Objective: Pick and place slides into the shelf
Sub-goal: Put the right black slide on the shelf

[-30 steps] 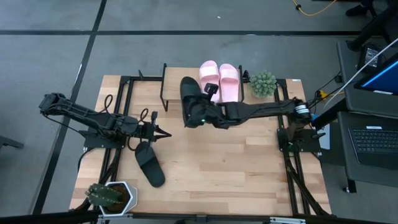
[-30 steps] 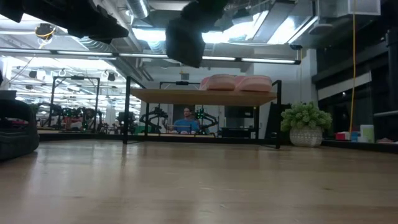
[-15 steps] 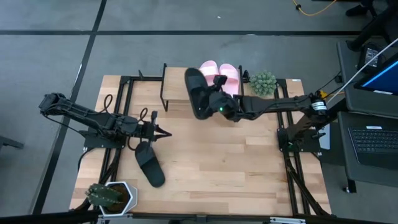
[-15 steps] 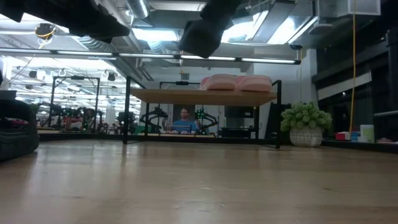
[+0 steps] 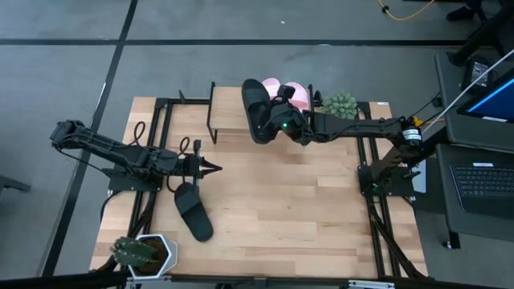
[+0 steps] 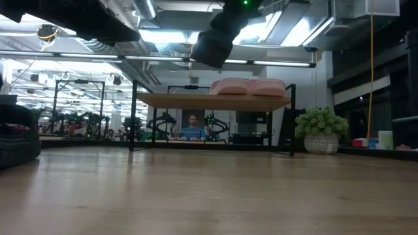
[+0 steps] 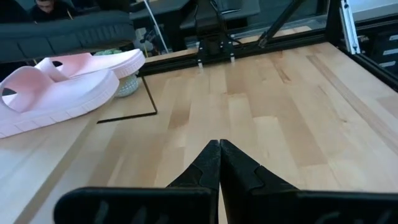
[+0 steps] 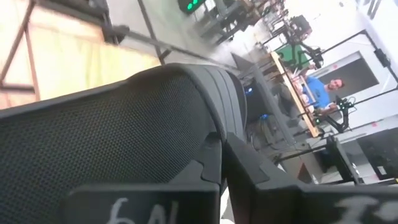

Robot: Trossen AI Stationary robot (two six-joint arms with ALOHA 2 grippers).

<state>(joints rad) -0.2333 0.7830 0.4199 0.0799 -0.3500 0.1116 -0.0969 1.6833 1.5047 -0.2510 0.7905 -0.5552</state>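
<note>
High view, right arm: the right gripper [image 5: 277,122] is held over the small low shelf with a light wood top board and thin black legs [image 5: 227,119], its fingers pinching a matte black open-toe slide [image 5: 256,111]
Carried slide: lifted clear of the board, lying lengthwise above the shelf, just beside the two pale pink slides [image 5: 294,94]
Pink pair: side by side on the shelf top at its right end, partly covered by the right arm from above; in the low view they sit on the board [image 6: 248,87]
Low view: the black slide [image 6: 210,47] hangs above the shelf [image 6: 213,100], not touching it
Right wrist view: the black slide's wide mesh strap [image 8: 118,130] fills the space between the fingers
Left arm: the left gripper [image 5: 210,168] is held high over the wooden tabletop [image 5: 305,209], well apart from the shelf, fingers pressed together to a point [image 7: 219,168]
Second black slide: flat on the tabletop [image 5: 193,210], near the left gripper
Other items: a small green plant in a white hexagonal pot [image 5: 143,251] at the near left corner; a round green plant [image 5: 340,107] just beside the shelf's right end
</note>
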